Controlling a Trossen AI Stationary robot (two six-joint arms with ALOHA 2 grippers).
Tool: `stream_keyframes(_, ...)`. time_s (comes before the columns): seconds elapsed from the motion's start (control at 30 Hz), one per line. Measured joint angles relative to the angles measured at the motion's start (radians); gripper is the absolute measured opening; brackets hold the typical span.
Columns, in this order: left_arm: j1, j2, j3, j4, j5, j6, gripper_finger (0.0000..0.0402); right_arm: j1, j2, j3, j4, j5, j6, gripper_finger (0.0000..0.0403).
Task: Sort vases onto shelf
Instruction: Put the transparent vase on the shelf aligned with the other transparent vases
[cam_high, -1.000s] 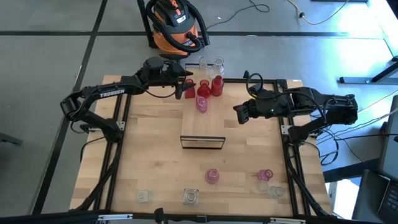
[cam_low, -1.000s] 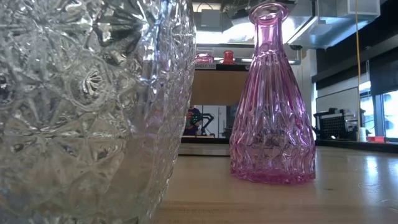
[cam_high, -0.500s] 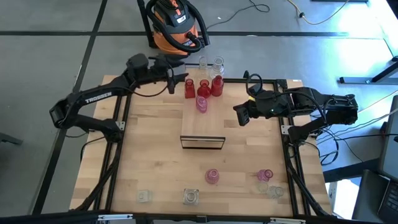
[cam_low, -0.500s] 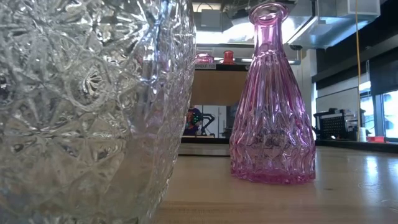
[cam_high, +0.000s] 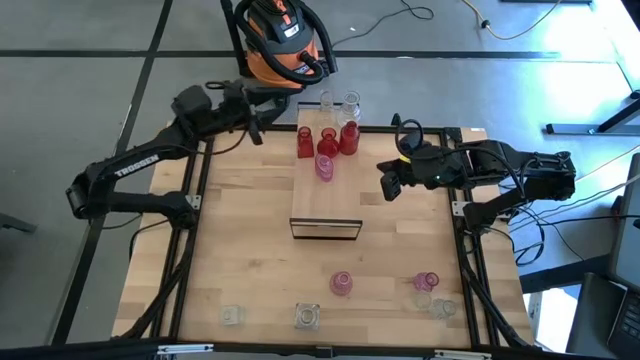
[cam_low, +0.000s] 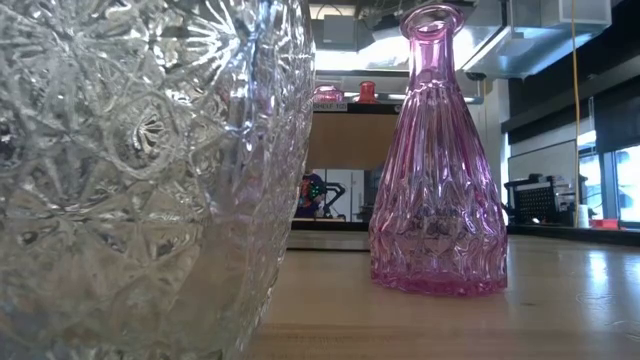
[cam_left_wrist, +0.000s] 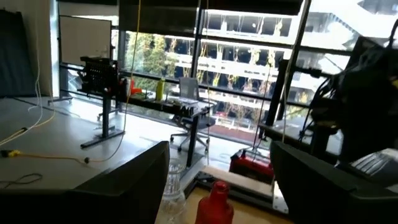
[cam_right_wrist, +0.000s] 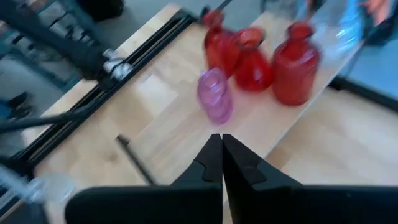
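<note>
The shelf (cam_high: 325, 205) runs up the table's middle, its dark front edge facing the near side. At its far end stand three red vases (cam_high: 327, 143), a pink vase (cam_high: 324, 166) and two clear vases (cam_high: 340, 103). Two pink vases (cam_high: 341, 283) and several clear vases (cam_high: 307, 316) stand on the tabletop near the front edge. My left gripper (cam_high: 255, 125) hovers open, left of the red vases and raised; its wrist view shows a red vase (cam_left_wrist: 214, 202) ahead. My right gripper (cam_high: 388, 185) hangs shut to the right of the shelf, pointing at the vases (cam_right_wrist: 252, 59).
An orange shop vacuum (cam_high: 285, 40) stands on the floor beyond the table's far edge. In the low view a clear vase (cam_low: 140, 170) fills the near left and a pink vase (cam_low: 437, 170) stands beside it. Bare tabletop (cam_high: 240, 230) lies on both sides of the shelf.
My left gripper, open all along, has drawn back from the leftmost red vase toward the table's far left corner and has risen. That vase stays standing on the shelf.
</note>
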Motion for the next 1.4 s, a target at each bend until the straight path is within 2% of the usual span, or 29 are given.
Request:
stream_keyframes(0.17,-0.032,-0.077,0.0,-0.005,0.038,-0.107,0.0273,-0.001,0.0,0.0,0.003,0.133,-0.028,0.0001)
stream_keyframes(0.3,-0.096,-0.134,0.0,-0.084,0.14,-0.236,0.0273,-0.001,0.0,0.0,0.004,0.152,-0.109,0.0001)
stream_keyframes(0.43,-0.243,-0.17,0.0,-0.306,0.19,-0.373,0.027,-0.001,0.0,0.0,0.005,0.152,-0.163,0.0001)
stream_keyframes(0.57,-0.462,-0.167,0.0,-0.575,0.122,-0.5,0.0255,-0.001,0.0,0.0,0.004,0.152,-0.229,0.0001)
stream_keyframes(0.7,-0.691,-0.128,0.0,-0.741,0.067,-0.693,0.0241,-0.001,0.0,0.0,0.004,0.152,-0.259,0.0001)
stream_keyframes(0.97,-1.057,0.007,0.0,-0.769,0.055,-1.009,0.0237,0.0,0.0,0.0,0.011,0.193,-0.259,0.0001)
stream_keyframes(1.23,-1.262,0.164,0.0,-0.881,0.051,-1.459,0.0236,0.0,0.0,0.0,0.024,0.16,-0.246,0.0001)
stream_keyframes(1.4,-1.366,0.295,0.0,-0.891,0.061,-1.634,0.0236,0.0,0.0,0.0,0.025,0.14,-0.23,0.0001)
